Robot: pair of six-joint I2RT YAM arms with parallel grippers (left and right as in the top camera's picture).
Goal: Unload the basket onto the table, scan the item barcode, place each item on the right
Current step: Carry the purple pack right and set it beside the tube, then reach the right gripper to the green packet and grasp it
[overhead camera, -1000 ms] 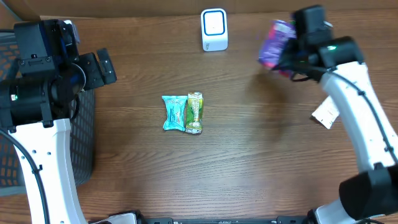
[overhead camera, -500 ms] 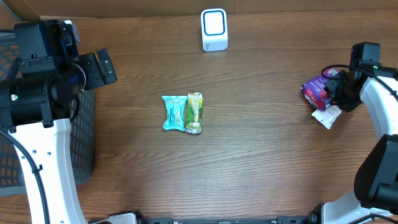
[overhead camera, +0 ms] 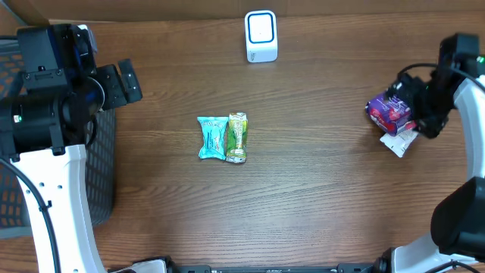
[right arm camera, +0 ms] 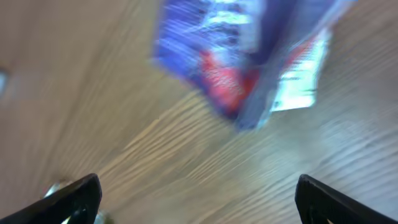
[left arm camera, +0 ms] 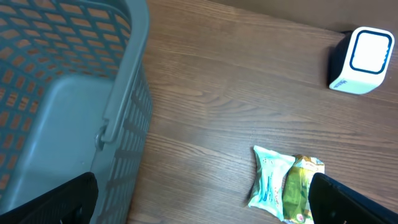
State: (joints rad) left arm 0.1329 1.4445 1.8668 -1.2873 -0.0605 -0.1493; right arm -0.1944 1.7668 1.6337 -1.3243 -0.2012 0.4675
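Note:
A purple packet (overhead camera: 389, 112) lies at the table's right edge, partly over a white packet (overhead camera: 399, 140). My right gripper (overhead camera: 417, 106) stands open just to its right, with nothing between the fingers. In the right wrist view the purple packet (right arm camera: 242, 56) is blurred and beyond the open right gripper (right arm camera: 199, 199). The white barcode scanner (overhead camera: 261, 36) stands at the back centre and also shows in the left wrist view (left arm camera: 364, 59). My left gripper (overhead camera: 123, 83) hangs open and empty at the far left (left arm camera: 202, 199).
A teal packet (overhead camera: 213, 137) and a green packet (overhead camera: 237, 137) lie side by side mid-table; the left wrist view shows the teal one (left arm camera: 270, 180) and the green one (left arm camera: 300, 190) too. A grey mesh basket (left arm camera: 118, 112) stands at the left edge.
The right arm swung from near the scanner to the right edge carrying the purple packet, then its jaws opened and let it go. The left arm stayed still.

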